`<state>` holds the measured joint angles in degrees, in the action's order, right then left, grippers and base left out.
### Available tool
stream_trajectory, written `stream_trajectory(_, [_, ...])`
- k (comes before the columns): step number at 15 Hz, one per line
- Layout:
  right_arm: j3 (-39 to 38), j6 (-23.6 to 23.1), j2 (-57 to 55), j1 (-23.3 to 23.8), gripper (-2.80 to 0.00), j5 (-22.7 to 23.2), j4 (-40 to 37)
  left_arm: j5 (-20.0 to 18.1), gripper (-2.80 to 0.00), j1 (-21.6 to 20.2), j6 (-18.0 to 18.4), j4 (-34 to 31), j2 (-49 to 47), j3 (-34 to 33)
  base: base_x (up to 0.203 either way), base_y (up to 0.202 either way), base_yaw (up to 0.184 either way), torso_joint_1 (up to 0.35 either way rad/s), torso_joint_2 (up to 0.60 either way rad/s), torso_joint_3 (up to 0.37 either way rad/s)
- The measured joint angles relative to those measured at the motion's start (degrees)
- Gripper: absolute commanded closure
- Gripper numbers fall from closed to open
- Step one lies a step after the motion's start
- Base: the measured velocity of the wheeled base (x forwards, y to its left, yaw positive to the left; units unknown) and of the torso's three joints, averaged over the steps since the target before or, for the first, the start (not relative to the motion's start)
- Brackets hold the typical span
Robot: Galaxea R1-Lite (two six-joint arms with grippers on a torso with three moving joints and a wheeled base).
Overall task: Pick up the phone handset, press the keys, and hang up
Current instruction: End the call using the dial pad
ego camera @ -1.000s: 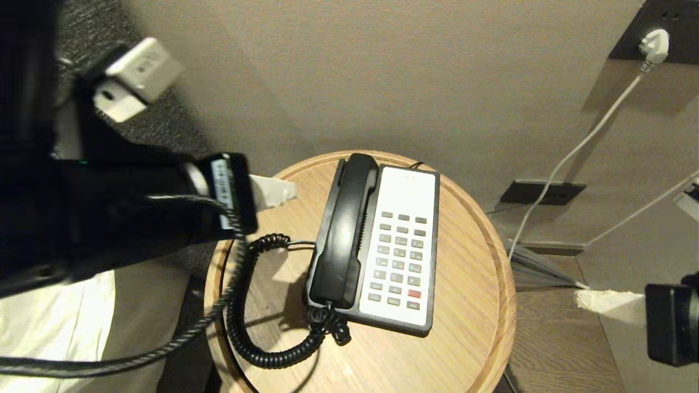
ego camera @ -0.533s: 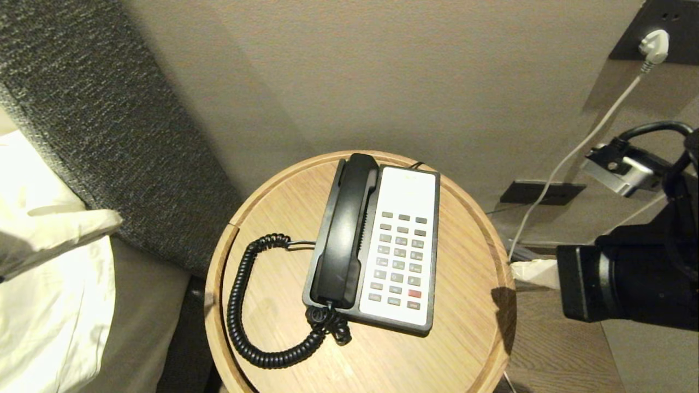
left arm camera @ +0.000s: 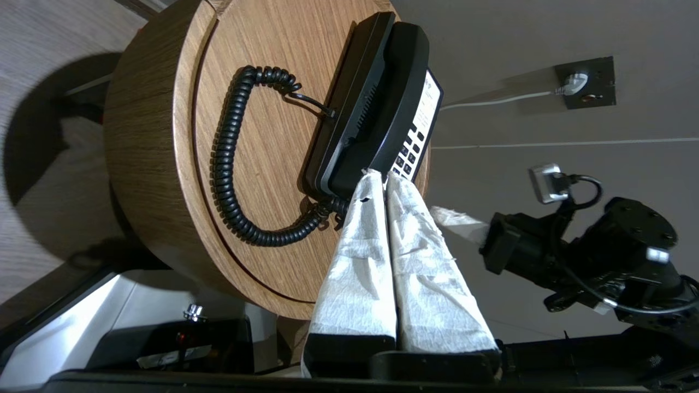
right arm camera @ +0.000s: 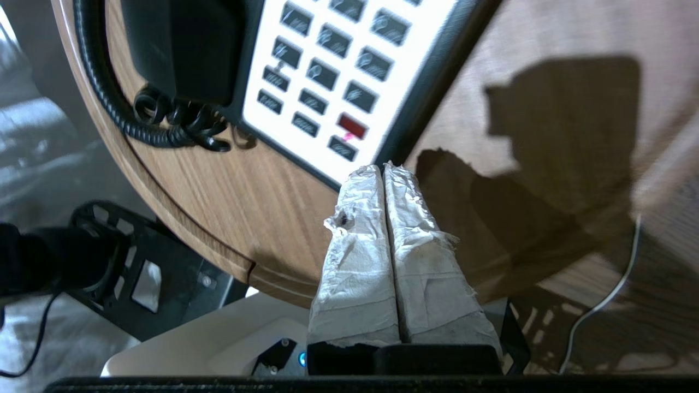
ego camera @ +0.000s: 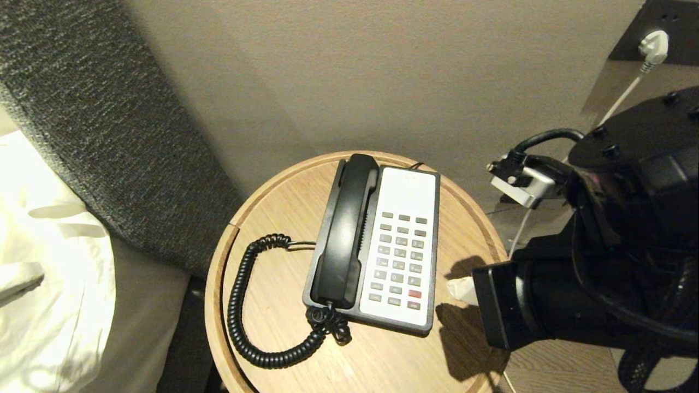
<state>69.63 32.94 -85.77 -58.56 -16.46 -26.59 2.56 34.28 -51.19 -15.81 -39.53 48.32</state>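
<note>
The right gripper reaches level over the table's edge, fingers pressed together, empty; the phone base lies just ahead; the handset sits cradled beyond; the left gripper, seemingly withdrawn, is likewise closed on nothing.

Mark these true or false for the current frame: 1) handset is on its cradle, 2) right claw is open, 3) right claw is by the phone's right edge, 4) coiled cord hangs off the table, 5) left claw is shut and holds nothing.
1) The phone handset lies on the phone base: true.
2) The right claw is open: false, its fingers are pressed together.
3) The right claw is beside the base's right edge, near the red key: true.
4) The coiled cord hangs off the round wooden table: false, it lies looped on the tabletop.
5) The left claw is shut and holds nothing: true.
</note>
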Motion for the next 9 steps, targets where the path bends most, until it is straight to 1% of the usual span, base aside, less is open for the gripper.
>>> stream_trajectory(3, [1.1, -0.1, -2.4, -0.8, 0.0, -0.1, 0.0, -0.5, 0.0, 0.0, 0.0, 0.0, 1.0, -1.4, 0.0, 0.0, 0.0, 0.0, 0.0, 0.0])
stream_trajectory(9, [1.4, -0.3, -5.1, -0.9, 0.0, -0.2, 0.0, -1.0, 0.0, 0.0, -0.1, 0.0, 1.9, -2.3, 0.0, 0.0, 0.0, 0.0, 0.0, 0.0])
